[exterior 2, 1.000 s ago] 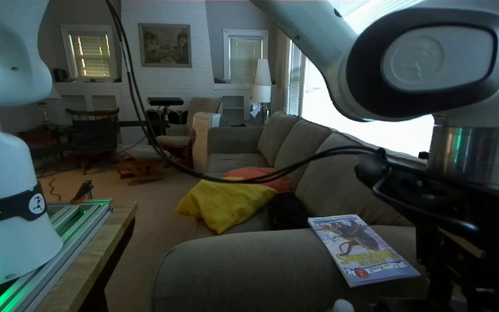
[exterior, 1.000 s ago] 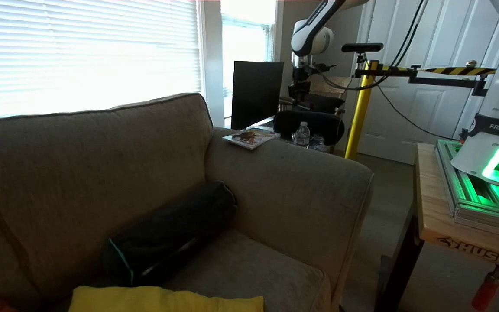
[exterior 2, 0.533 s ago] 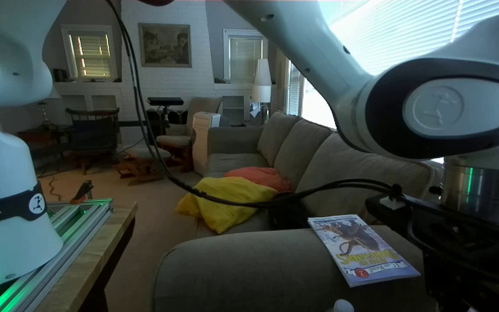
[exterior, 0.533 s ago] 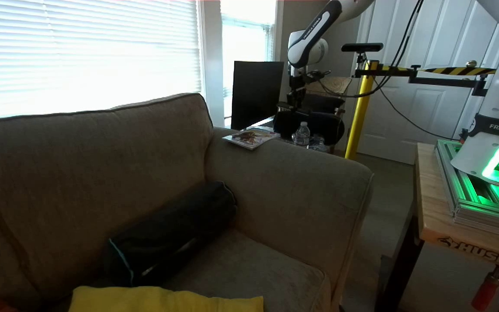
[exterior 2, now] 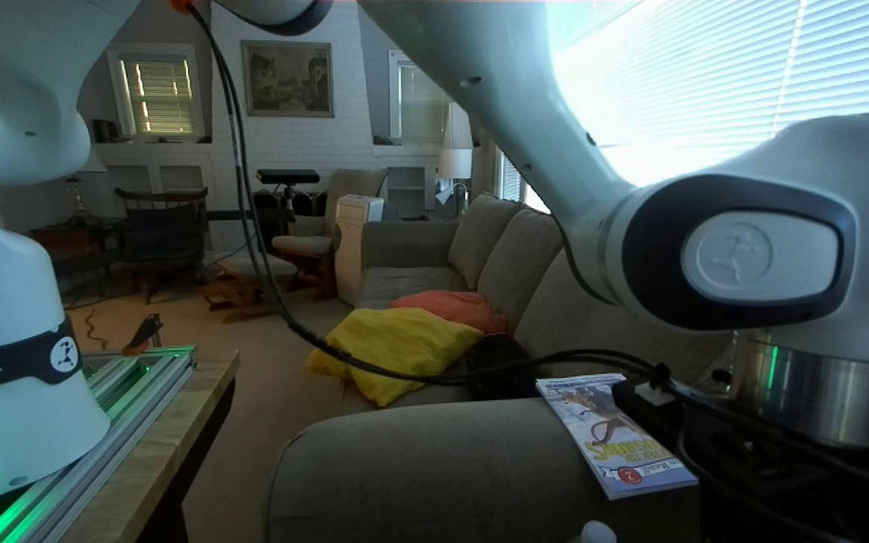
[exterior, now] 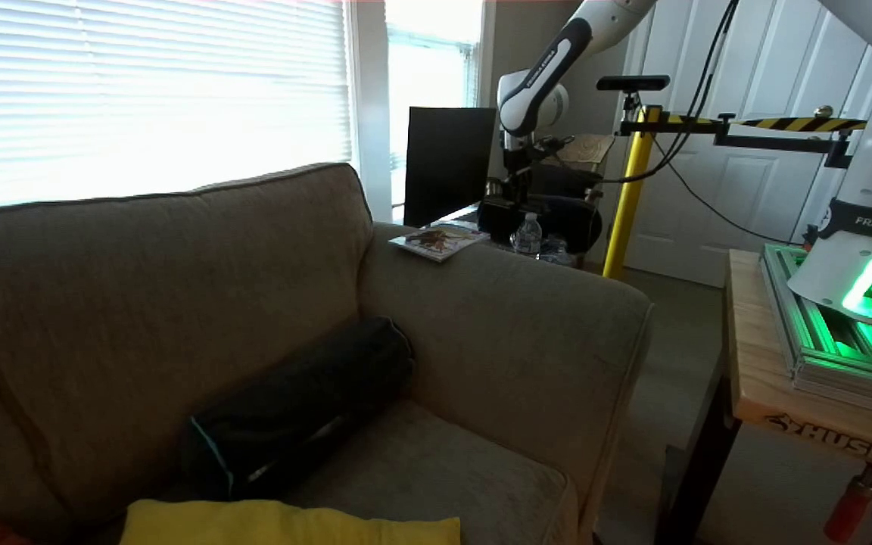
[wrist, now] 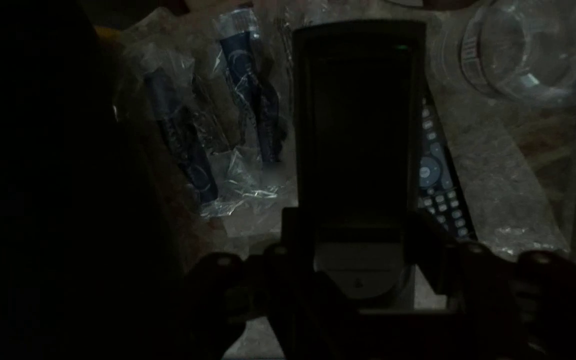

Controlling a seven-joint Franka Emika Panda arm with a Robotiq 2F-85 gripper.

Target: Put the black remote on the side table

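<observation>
In the wrist view my gripper (wrist: 355, 225) is shut on the black remote (wrist: 360, 130), a dark oblong with a paler rounded end, a finger against each long side. The view is very dark. Below it lies a mottled grey surface, apparently the side table (wrist: 503, 175), bearing a second remote with pale buttons (wrist: 440, 195), partly hidden by the held one. In an exterior view the gripper (exterior: 513, 198) is low behind the couch arm, near a plastic bottle (exterior: 528, 236); the side table is mostly hidden there. The remote cannot be made out in either exterior view.
Plastic-wrapped blue items (wrist: 248, 95) and a clear bottle (wrist: 533, 55) lie under the gripper. A book (exterior: 440, 241) rests on the couch arm (exterior: 512, 303). A monitor (exterior: 449, 166) and a black chair (exterior: 576, 223) stand close by. Cables (exterior 2: 404, 373) hang from the arm.
The arm has come down behind the couch arm, and the gripper is lower, closer to the bottle and the table. The hanging cables have dropped with it. The book and cushions have not moved.
</observation>
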